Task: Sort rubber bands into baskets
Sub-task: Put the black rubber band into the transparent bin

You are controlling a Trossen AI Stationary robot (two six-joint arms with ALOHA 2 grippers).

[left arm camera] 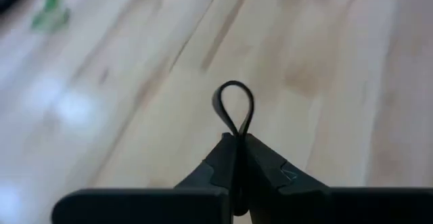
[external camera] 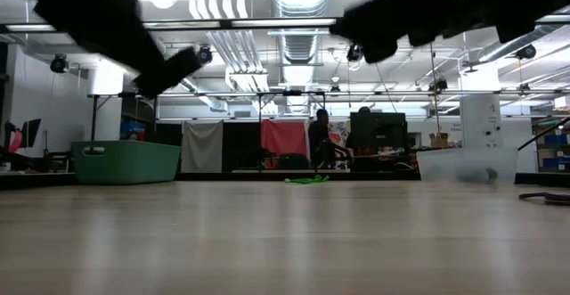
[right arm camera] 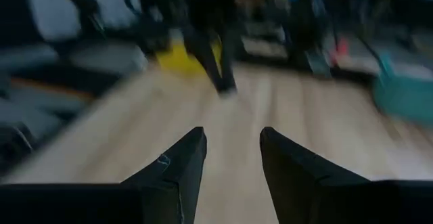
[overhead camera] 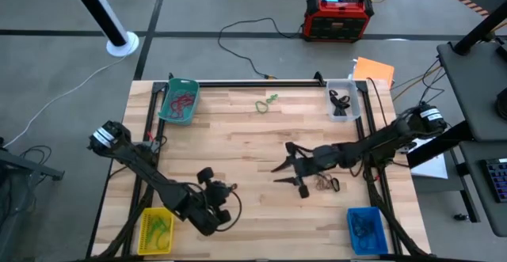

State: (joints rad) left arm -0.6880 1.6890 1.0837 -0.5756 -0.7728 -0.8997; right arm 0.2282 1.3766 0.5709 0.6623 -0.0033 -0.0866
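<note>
Left fingers: pressed fully together in the left wrist view, with a thin black rubber band (left arm camera: pixel 234 109) pinched between the tips and its loop standing out beyond them.
Left gripper (overhead camera: pixel 228 189): found over the near-left part of the wooden table (overhead camera: pixel 238 135), just right of the yellow basket (overhead camera: pixel 156 229).
Right fingers: seen parted with a clear gap between them in the right wrist view; nothing is held.
Right gripper (overhead camera: pixel 279 172): placed over the table's middle, reaching in from the right edge.
Loose bands near right gripper: a small brownish cluster (overhead camera: pixel 327 184) lies on the wood just right of the fingers; the number of loops cannot be told.
Green band (overhead camera: pixel 267 101): a small green tangle lies at the far middle of the table, well apart from both grippers.
Baskets: four are counted, one at each corner.
Teal basket (overhead camera: pixel 179 100): far left, with red bands inside.
Clear basket (overhead camera: pixel 343 100): far right, with black bands inside.
Yellow basket: near left, with greenish bands inside.
Blue basket (overhead camera: pixel 366 229): near right, with dark bands inside.
Surroundings: a red-and-black box (overhead camera: pixel 339 17) stands on the floor beyond the table, with cables trailing from it; an orange sheet (overhead camera: pixel 375 70) lies just behind the clear basket.
</note>
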